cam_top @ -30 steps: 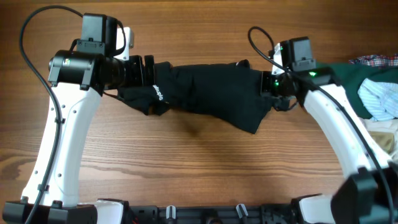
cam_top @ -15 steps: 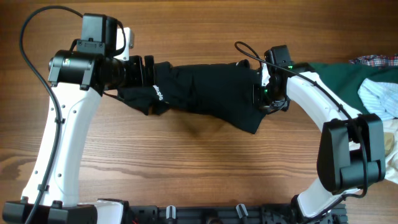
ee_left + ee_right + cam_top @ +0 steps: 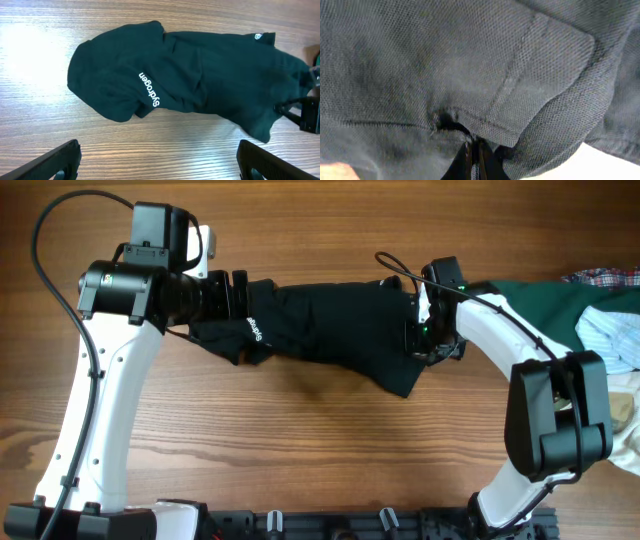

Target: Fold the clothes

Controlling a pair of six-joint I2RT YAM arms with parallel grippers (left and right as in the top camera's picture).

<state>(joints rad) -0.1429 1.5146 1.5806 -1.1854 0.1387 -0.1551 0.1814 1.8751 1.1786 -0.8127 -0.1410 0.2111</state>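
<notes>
Update on the fold: the only real change over the last second is on the right side. The right gripper [image 3: 420,340] has slid in a little from the shirt's right edge. Its jaws have gone from partly apart to pressed together, and the wrist view shows a bit of stitched hem caught right at the tips. So that's a pinch on fabric, not an empty close.

The black polo shirt [image 3: 330,320] itself hasn't budged. It has the same rumpled outline as a second ago, bunched in a strip across the far middle of the table [image 3: 300,440] between the two arms. The white lettering [image 3: 149,89] faces up near its left end.

The left gripper [image 3: 240,292] is no different either. It hangs over the shirt's left end, spread wide, holding nothing.

My read is that we're at the very start. The grab is made but there's no lift or pull yet, and the shirt needs spreading flat before any actual fold. The left side probably needs its own hold first.

My worry is that the pinch looks thin and may only have one layer, so it could slip. The dark green garment [image 3: 545,305] and the pale garment [image 3: 610,340] also sit close by the right arm.
</notes>
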